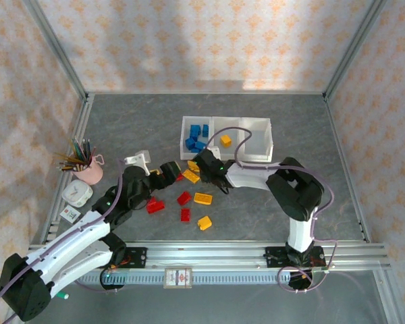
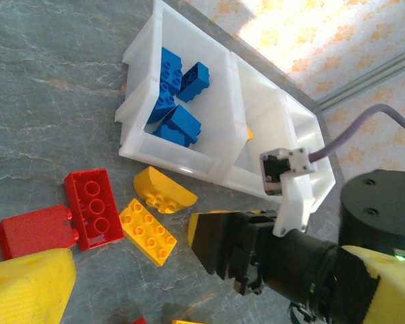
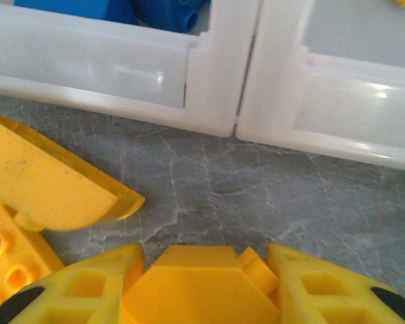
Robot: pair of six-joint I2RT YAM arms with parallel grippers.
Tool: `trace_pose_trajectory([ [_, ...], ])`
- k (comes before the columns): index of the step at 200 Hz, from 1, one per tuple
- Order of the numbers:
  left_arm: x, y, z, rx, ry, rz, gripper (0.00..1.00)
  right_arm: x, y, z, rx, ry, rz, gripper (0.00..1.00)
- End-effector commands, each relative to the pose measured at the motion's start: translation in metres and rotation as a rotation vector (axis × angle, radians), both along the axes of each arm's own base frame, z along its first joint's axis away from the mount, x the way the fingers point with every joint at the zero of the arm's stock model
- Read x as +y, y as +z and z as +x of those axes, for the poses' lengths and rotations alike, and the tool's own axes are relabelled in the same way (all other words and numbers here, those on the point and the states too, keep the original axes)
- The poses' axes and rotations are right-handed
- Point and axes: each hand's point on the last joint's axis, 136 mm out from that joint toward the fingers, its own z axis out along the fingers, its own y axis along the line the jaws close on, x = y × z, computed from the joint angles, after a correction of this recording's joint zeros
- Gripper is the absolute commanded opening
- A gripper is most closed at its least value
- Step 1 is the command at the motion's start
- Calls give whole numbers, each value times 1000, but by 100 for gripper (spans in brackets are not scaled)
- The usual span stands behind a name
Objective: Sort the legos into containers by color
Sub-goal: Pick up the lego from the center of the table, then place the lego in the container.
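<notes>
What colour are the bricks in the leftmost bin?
Blue; the bricks show best in the left wrist view.

- bins (image 1: 260,121): three, joined in one row.
- blue bricks (image 2: 182,121): at least four, all in one end bin. They overlap, so the count is not sure.
- yellow bricks (image 1: 202,198): six. One is in the middle bin, four are on the table (image 1: 270,223), and one is between the fingers of the right gripper (image 3: 202,260).
- red bricks (image 1: 183,198): about five on the table, some half hidden.
- pink cup (image 1: 89,174): one, holding many pencils (image 1: 77,152).
- arms (image 1: 297,192): two.
</notes>
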Motion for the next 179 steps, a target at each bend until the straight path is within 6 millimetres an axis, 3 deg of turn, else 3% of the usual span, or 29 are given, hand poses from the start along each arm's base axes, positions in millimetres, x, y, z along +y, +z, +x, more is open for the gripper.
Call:
trace_pose_trajectory([
  [1,-4,14,3,-18,-19,-2,99,-10,27,-3,-37,-23,33,42],
  [40,-18,18,3,-17,-64,-3,99,-27,54,-3,-57,-59,79,42],
  [85,-38,15,7,-5,-114,13,99,-56,81,28,-90,-120,117,42],
  [131,-52,18,16,-11,-138,12,99,-67,82,66,-113,-153,82,42],
  [179,-57,21,26,-24,-134,30,99,-63,69,98,-101,-165,82,44],
])
